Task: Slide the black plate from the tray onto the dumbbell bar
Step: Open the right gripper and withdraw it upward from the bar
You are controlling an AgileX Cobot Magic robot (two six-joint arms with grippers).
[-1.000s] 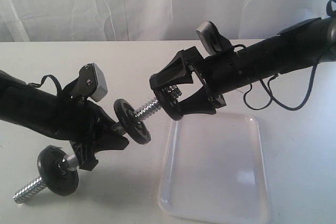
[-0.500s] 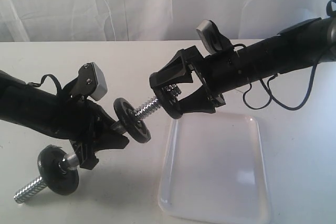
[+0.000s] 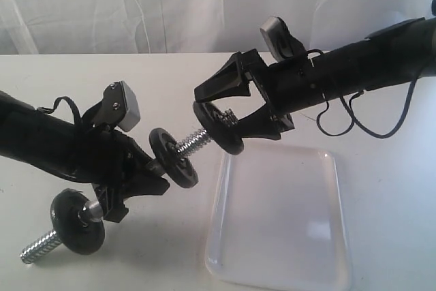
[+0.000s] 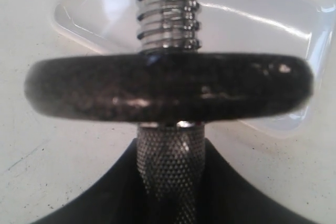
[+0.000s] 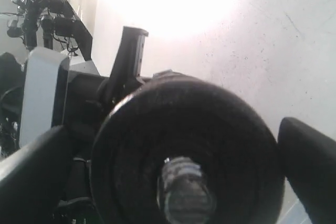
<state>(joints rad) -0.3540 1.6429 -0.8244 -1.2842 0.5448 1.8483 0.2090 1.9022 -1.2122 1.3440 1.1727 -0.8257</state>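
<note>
My right gripper is open around the black plate, across its rim in the air over the tray's far edge. The threaded tip of the dumbbell bar meets the plate's hole; in the right wrist view the bar end shows inside the hole of the plate, with the gripper on either side. My left gripper is shut on the bar's knurled middle and holds it tilted. The white tray lies on the table with nothing in it.
A smaller black disc sits on the bar just past my left fingers, seen edge-on as a disc in the left wrist view. A second disc sits near the bar's lower end, close to the table. White curtain behind.
The right gripper has lifted slightly and tilted, so the plate's face now shows at the bar's tip. The left arm and bar have shifted only a little.
</note>
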